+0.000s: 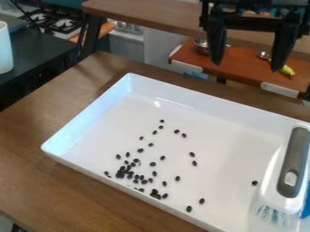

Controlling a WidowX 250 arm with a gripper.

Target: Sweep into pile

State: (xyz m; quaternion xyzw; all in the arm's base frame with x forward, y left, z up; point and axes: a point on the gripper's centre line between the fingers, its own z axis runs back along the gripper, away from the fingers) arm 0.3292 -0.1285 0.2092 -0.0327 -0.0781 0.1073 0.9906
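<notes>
A brown wooden surface [36, 136] sits under the end effector [247, 63], which hangs at the top right of the view. Lower down and to the left of it are lots of little black beans [124, 172]. Many of them sit in a bunch close to the tray's near wall, and the others are dotted about. One bean [254, 183] lies apart, down near the brush.

The beans are in a big white tray [212, 106], with walls all around them. The brush [293, 163] is below the end effector and to its right, at that end of the tray. It is white with a gray handle, and its bristles [272, 215] point down the view. It takes up room there. A bit of something blue [306, 204] pokes in beside it.

The end effector's two fingers are wide apart, with nothing between them. Behind it is a red-brown board [242, 65] with a metal bowl [201, 44] and a yellow-green thing [287, 70]. Far to its left are a stove [57, 21] and a white cup [5, 50].
</notes>
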